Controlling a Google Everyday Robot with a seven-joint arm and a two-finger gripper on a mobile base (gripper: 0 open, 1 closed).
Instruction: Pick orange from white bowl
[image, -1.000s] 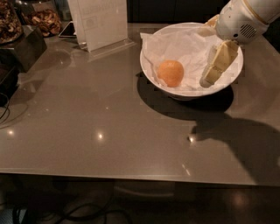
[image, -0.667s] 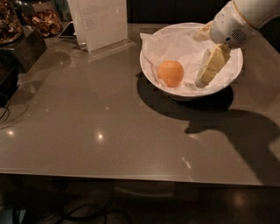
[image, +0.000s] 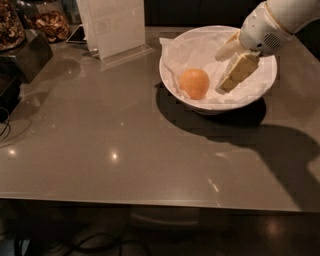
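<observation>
The orange (image: 194, 83) lies in the left half of the white bowl (image: 175, 85), on crumpled white paper. The bowl stands on the grey table at the back right. My gripper (image: 221, 73) reaches in from the upper right and hangs inside the bowl, just right of the orange, not touching it. Its two fingers (image: 239, 74) are spread apart and hold nothing.
A clear upright sign holder (image: 114, 26) stands left of the bowl at the back. Jars of snacks (image: 47, 22) and a dark box (image: 22, 56) sit at the back left. The table's front edge (image: 150, 197) runs across the lower view.
My gripper has moved a little to the left inside the bowl, closer to the orange. The orange and the bowl have not moved.
</observation>
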